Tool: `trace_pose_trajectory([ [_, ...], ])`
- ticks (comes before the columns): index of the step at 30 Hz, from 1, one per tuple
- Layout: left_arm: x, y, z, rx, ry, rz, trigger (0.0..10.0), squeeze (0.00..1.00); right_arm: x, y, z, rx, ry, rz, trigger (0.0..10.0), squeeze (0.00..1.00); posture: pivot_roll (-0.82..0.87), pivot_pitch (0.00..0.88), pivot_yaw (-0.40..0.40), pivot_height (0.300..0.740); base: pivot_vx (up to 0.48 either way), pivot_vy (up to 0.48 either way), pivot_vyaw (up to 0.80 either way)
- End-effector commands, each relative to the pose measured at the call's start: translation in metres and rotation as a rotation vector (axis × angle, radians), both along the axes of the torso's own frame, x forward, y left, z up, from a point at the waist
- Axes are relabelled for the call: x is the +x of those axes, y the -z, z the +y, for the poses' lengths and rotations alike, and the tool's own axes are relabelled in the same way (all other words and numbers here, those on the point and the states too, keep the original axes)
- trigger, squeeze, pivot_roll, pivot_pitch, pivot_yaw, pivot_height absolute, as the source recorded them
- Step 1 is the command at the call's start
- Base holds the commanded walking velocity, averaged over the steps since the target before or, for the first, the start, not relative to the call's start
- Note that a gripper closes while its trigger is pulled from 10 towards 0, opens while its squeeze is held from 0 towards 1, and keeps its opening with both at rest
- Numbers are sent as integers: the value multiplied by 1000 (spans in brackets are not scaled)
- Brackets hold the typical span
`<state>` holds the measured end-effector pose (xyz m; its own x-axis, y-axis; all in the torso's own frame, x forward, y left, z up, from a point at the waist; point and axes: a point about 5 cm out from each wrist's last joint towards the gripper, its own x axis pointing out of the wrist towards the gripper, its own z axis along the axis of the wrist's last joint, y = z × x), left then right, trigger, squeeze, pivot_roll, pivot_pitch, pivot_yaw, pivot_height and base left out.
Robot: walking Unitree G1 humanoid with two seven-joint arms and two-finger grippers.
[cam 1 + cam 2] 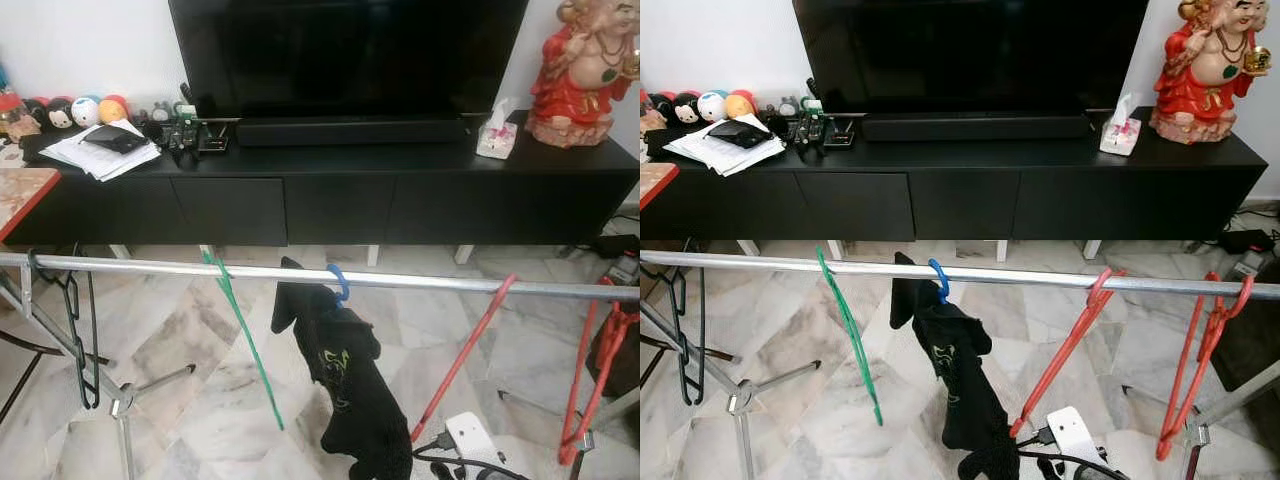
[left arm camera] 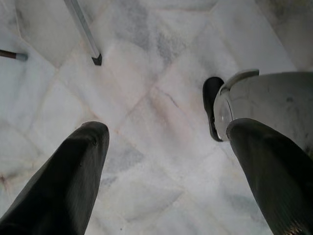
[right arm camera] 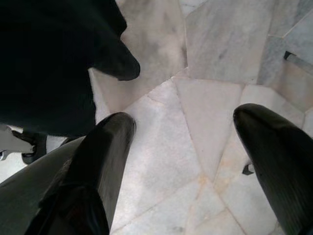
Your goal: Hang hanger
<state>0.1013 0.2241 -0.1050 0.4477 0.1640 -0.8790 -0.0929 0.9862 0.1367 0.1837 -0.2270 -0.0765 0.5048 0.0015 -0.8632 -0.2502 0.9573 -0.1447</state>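
A silver rail (image 1: 420,283) crosses the scene in front of me. A blue hanger (image 1: 339,282) hooks over it, carrying a black garment (image 1: 345,380) that hangs toward the floor. Beside it hang a green hanger (image 1: 245,340), a red hanger (image 1: 462,357), further red hangers (image 1: 590,390) at the right end and a black hanger (image 1: 80,345) at the left end. My left gripper (image 2: 168,161) is open above the marble floor, nothing between its fingers. My right gripper (image 3: 188,147) is open too, pointing at the floor beside the black garment (image 3: 54,63).
A black TV console (image 1: 330,195) stands behind the rail with a TV (image 1: 345,55), papers (image 1: 100,150), a tissue pack (image 1: 497,132) and a red figurine (image 1: 580,75). The rack's legs (image 1: 120,410) splay on the marble floor. My white right gripper (image 1: 470,437) with cables is below.
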Motion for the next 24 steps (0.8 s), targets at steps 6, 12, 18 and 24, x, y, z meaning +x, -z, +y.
trace_pose_trajectory([
  [6,-10,2,7,18,-13,40,10000,0,-1,1,1,14,29,10,10000,0,-72,0,23,740,0,0,0],
  [12,-17,2,17,24,-31,72,10000,0,-2,2,3,39,92,4,10000,0,-85,0,34,740,0,0,0],
  [18,-22,1,23,31,-36,87,10000,0,-3,3,4,57,148,-9,10000,0,-90,0,46,740,0,0,0],
  [24,-25,2,23,24,-47,95,10000,0,-3,3,5,69,173,-10,10000,0,-87,0,46,740,-244,0,0],
])
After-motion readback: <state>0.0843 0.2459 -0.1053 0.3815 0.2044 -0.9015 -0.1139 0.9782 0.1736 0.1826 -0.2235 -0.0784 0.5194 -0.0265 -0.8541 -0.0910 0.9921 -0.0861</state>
